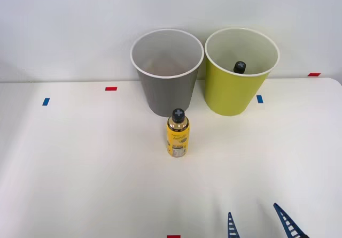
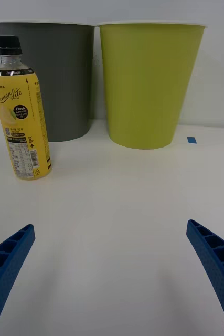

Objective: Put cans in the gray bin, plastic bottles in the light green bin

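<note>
Right gripper is spread wide, holding nothing. Yellow bottle stands upright ahead of it, to its left, the gray bin and light green bin beyond.

"Lemon Lite" on bottle label

- Gray bin stands upright, just left of the light green bin.
- A yellow-labelled, black-capped bottle stands upright before the gray bin.
- Another black cap shows inside the green bin.
</note>
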`<state>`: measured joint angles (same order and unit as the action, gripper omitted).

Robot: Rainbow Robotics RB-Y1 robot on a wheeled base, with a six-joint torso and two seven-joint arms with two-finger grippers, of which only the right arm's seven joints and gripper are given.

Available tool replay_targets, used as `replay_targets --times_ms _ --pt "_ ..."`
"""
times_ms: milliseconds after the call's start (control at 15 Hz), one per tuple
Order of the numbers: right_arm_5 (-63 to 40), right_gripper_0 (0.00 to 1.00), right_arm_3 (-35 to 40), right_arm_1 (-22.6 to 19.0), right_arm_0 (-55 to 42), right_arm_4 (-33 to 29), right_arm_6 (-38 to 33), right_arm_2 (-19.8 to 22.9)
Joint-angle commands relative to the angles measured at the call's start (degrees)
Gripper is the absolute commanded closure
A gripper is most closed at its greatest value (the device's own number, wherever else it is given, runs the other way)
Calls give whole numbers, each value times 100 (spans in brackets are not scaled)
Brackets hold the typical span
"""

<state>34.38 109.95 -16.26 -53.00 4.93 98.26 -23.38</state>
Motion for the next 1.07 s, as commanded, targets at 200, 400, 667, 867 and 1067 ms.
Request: replay_targets --times_ms 200,400,667,867,1067 --pt "-1 0 0 0 0 0 0 0" --pt "-1 0 0 0 0 0 0 0" --pt "-1 0 0 0 0 0 0 0" --pt "-1 0 0 0 0 0 0 0" --pt "-1 0 0 0 0 0 0 0"
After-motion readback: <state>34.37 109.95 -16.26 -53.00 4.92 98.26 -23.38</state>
